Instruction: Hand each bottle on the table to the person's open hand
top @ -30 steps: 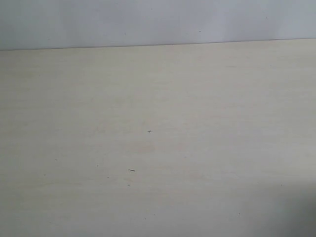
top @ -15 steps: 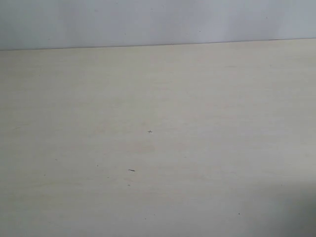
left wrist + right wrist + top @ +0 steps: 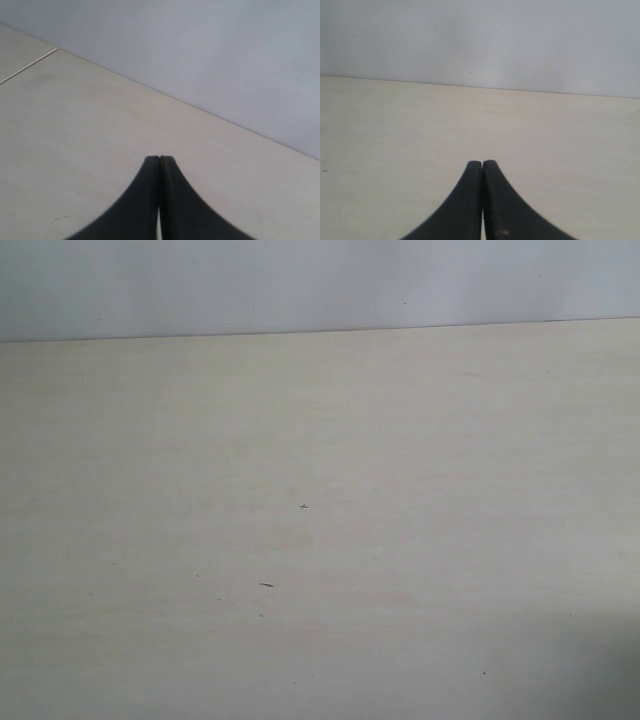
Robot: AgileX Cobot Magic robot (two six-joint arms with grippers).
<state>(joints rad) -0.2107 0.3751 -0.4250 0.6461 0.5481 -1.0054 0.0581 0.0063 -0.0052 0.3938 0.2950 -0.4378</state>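
The pale beige table point(image 3: 400, 460) fills the exterior view, with only a few tiny dark specks point(image 3: 266, 585) on it. No bottle and no hand shows in any view. Neither gripper appears in the exterior view. In the left wrist view my left gripper point(image 3: 159, 159) is shut, its black fingers pressed together with nothing between them, above the table point(image 3: 75, 125). In the right wrist view my right gripper point(image 3: 482, 163) is likewise shut on nothing, over the table point(image 3: 560, 140).
A plain pale grey wall point(image 3: 300, 285) rises behind the table's far edge point(image 3: 320, 332). In the left wrist view a thin seam point(image 3: 30, 64) runs across the tabletop near one corner.
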